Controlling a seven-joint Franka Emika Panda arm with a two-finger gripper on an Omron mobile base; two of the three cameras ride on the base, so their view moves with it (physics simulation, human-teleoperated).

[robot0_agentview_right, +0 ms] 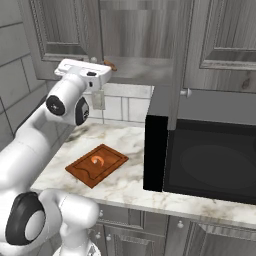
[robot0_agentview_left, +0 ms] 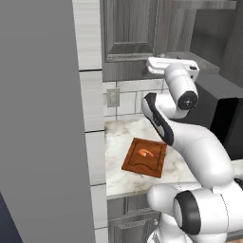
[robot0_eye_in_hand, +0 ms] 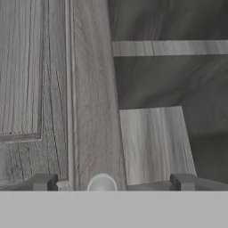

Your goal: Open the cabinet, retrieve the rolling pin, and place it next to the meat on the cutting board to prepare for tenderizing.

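The gripper (robot0_eye_in_hand: 113, 182) is spread wide and holds nothing, its fingertips (robot0_eye_in_hand: 44, 181) either side of the cabinet (robot0_eye_in_hand: 89, 89) door's knob (robot0_eye_in_hand: 102, 182)

Arm: I rise from my base, elbow bent, forearm climbing toward 12 o'clock.
Wrist: level at the top, hand pointing forward.
Gripper (robot0_eye_in_hand: 114, 182): my jaws stand spread wide, nothing between them.
Fingertips (robot0_eye_in_hand: 44, 181): one at 7 o'clock, the other at 5 o'clock in the hand view.
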